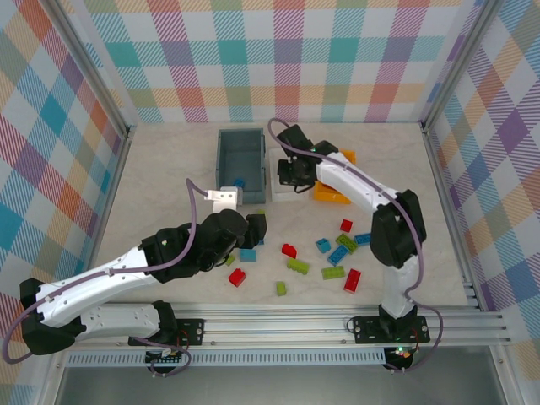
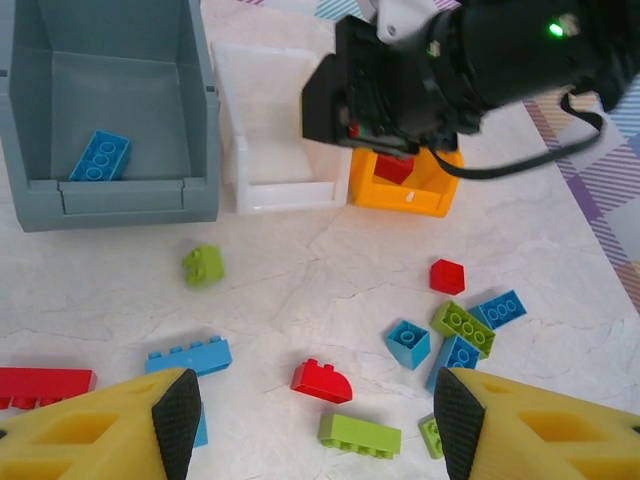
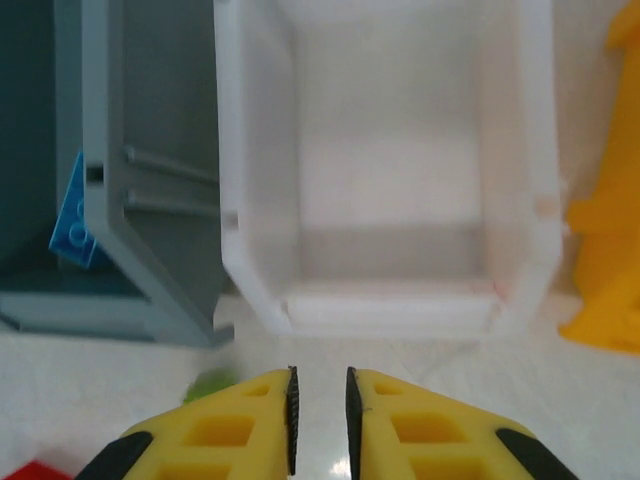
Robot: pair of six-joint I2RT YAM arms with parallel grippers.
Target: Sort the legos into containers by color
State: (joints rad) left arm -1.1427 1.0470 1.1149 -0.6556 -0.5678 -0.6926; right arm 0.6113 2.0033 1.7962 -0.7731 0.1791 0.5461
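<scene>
My left gripper [image 2: 312, 420] hangs open above loose legos: a red rounded brick [image 2: 322, 381] and a lime brick [image 2: 360, 435] lie between its fingers on the table, untouched. In the top view the left gripper [image 1: 253, 228] sits left of the brick scatter. Shut with nothing between its jaws, my right gripper [image 3: 319, 400] is above the white bin [image 3: 380, 300]. The dark grey-blue bin [image 2: 110, 200] holds one blue brick [image 2: 99, 157]. A red brick [image 2: 392, 168] lies in the orange bin [image 2: 400, 195], partly behind the right arm.
More bricks lie around: a small lime one [image 2: 203, 264], a long blue one [image 2: 189, 356], a long red one [image 2: 45, 385], and a blue, lime and red cluster [image 2: 463, 327] to the right. The three bins stand side by side at the back. Checked walls enclose the table.
</scene>
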